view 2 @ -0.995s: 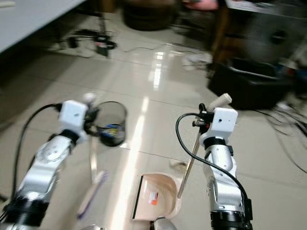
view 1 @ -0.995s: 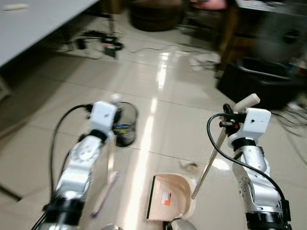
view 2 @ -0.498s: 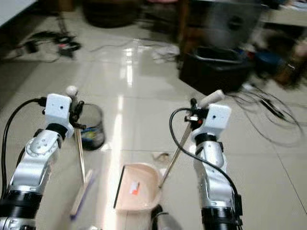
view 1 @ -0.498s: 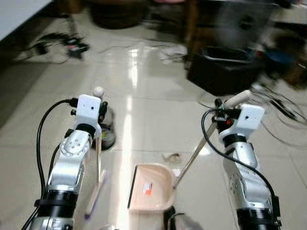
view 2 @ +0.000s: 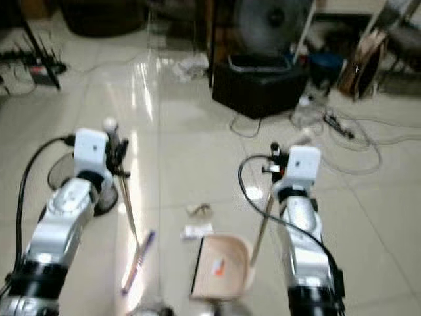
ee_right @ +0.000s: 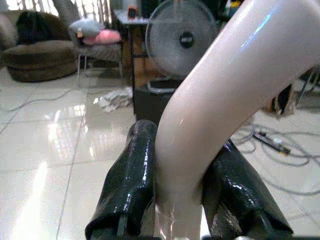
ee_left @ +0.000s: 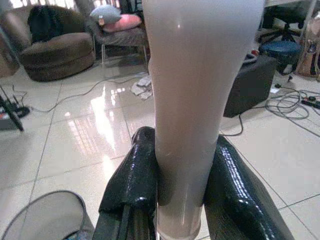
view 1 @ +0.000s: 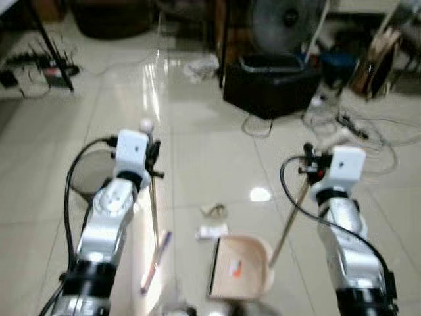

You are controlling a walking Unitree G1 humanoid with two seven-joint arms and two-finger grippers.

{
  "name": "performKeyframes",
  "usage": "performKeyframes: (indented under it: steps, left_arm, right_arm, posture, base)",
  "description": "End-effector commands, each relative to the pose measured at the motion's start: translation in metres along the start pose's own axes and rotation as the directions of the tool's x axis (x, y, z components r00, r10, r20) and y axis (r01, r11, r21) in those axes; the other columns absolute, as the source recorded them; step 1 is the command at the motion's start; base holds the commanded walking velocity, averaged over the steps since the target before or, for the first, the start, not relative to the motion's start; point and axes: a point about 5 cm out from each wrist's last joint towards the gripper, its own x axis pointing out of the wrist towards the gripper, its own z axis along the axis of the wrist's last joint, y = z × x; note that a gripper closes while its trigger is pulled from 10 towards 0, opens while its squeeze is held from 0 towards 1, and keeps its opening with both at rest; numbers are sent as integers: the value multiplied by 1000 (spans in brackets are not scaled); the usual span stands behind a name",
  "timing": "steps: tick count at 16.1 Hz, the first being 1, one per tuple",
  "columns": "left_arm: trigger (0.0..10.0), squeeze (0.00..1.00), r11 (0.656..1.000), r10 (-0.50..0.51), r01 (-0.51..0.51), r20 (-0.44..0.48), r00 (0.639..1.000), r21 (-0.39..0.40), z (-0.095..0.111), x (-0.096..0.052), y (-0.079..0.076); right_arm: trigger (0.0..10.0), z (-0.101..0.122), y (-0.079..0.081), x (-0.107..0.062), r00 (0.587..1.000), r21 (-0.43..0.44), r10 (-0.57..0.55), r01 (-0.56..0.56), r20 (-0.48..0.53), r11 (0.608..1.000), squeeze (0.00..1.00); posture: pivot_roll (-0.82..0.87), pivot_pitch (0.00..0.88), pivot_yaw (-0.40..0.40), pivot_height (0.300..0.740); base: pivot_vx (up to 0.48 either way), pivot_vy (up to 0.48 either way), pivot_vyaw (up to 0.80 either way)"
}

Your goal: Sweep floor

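Nearest on the glossy cream tiled floor (view 1: pixel 197 138) sits the beige plastic dustpan (view 1: pixel 240 266), mouth towards the left. Its long pale handle (ee_right: pixel 210 120) rises to the right hand (ee_right: pixel 185 200), whose black fingers (ee_right: pixel 131 185) are clamped around it. On the left, the thin broom with a purple-edged head (view 1: pixel 156 260) slants down to the tiles; the left hand (ee_left: pixel 175 200) is closed tight on its pale stick (ee_left: pixel 195 90). Just beyond the dustpan lie crumpled bits of paper litter (view 1: pixel 212 220). A dark mesh wastebasket (view 1: pixel 89 178) stands behind the left arm. Farther off are a black box (view 1: pixel 270 89), loose cables (view 1: pixel 348 128) and a standing fan (view 1: pixel 286 20).
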Motion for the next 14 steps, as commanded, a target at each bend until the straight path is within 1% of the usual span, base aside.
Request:
performKeyframes:
  steps: [1,6,7,8,10,11,13,14]
  left_arm:
    - [10000,0,1000,-10,9,41,999,26,8,2,0]
    - [10000,0,1000,-15,14,49,999,24,9,3,-1]
    - [10000,0,1000,-1,0,52,999,21,11,4,-1]
    - [10000,0,1000,14,-13,63,998,-6,13,5,0]
    - [10000,0,1000,-2,4,62,998,-31,14,4,-2]
    - [10000,0,1000,-1,1,38,999,4,12,2,-3]
    - [10000,0,1000,17,-17,21,1000,4,8,-1,-1]
    - [10000,0,1000,22,-22,13,1000,15,5,-3,0]
  right_arm:
    - [10000,3,2,3,1000,0,-2,2,0,1000,0]
    - [10000,4,3,4,1000,-1,-6,6,-2,1000,0]
    - [10000,11,4,8,1000,-7,9,-9,24,1000,0]
    - [10000,19,5,11,999,-11,25,-24,44,1000,0]
    - [10000,17,3,9,999,-17,28,-27,37,999,0]
    - [10000,16,3,7,999,-13,31,-31,34,999,0]
    - [10000,8,5,6,1000,-13,13,-13,-4,1000,0]
    - [10000,4,5,7,999,-38,-26,25,-19,999,0]
  posture:
    - [73,35,13,740]
    - [74,34,9,740]
    - [54,44,0,740]
    - [54,47,3,740]
    - [67,58,-3,740]
    - [67,60,-5,740]
    - [81,62,-15,740]
    - [89,65,-21,740]
  base:
    - [0,0,0]
    - [0,0,0]
    - [0,0,0]
    - [0,0,0]
    - [0,0,0]
    - [0,0,0]
    - [0,0,0]
    - [0,0,0]
